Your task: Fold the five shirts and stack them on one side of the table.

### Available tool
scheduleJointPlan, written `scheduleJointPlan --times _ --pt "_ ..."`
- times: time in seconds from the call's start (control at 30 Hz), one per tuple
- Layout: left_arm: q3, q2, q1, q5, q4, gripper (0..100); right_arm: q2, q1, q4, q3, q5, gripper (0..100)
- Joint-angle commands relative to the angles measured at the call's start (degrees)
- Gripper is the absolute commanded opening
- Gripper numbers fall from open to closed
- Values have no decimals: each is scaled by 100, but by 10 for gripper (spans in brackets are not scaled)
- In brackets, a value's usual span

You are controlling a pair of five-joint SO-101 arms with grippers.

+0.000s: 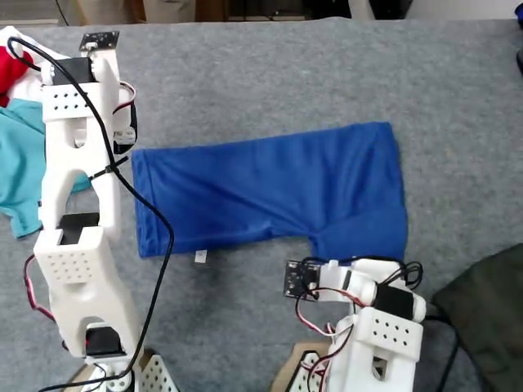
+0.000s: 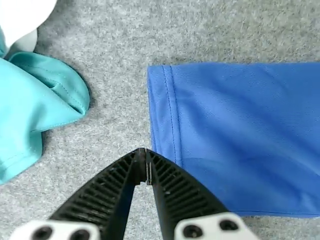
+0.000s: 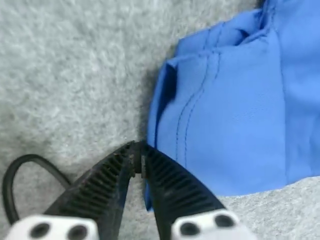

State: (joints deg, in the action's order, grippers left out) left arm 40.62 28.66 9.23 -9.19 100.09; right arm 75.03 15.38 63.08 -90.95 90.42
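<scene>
A blue shirt [image 1: 270, 188] lies flat across the middle of the grey table, partly folded, with one sleeve toward the near side. My left gripper [image 2: 144, 165] is shut and empty over bare table, between the blue shirt's hem [image 2: 162, 115] and a crumpled teal shirt [image 2: 35, 105]. In the high view the left gripper [image 1: 122, 140] hangs just off the blue shirt's left edge. My right gripper [image 3: 138, 159] is shut, its tips right beside the blue sleeve's edge [image 3: 165, 100]. The right arm [image 1: 368, 302] stands at the shirt's near edge.
The teal shirt [image 1: 20, 163] lies at the table's left edge, with red and white garments [image 1: 12, 61] behind it. A dark green garment [image 1: 490, 306] sits at the near right. A black cable [image 3: 20, 172] loops by the right gripper. The table's far side is bare grey felt [image 1: 327, 73].
</scene>
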Motion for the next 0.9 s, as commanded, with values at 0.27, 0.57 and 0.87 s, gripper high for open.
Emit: scheduleJointPlan --times 0.27,0.57,0.87 --pt "18 -356 -18 -18 70 19 57 92 62 954 -264 16" --pt "18 -374 -9 -44 70 19 57 40 1073 1657 -237 82" --pt "18 -365 -9 -44 70 19 48 40 -607 268 -229 84"
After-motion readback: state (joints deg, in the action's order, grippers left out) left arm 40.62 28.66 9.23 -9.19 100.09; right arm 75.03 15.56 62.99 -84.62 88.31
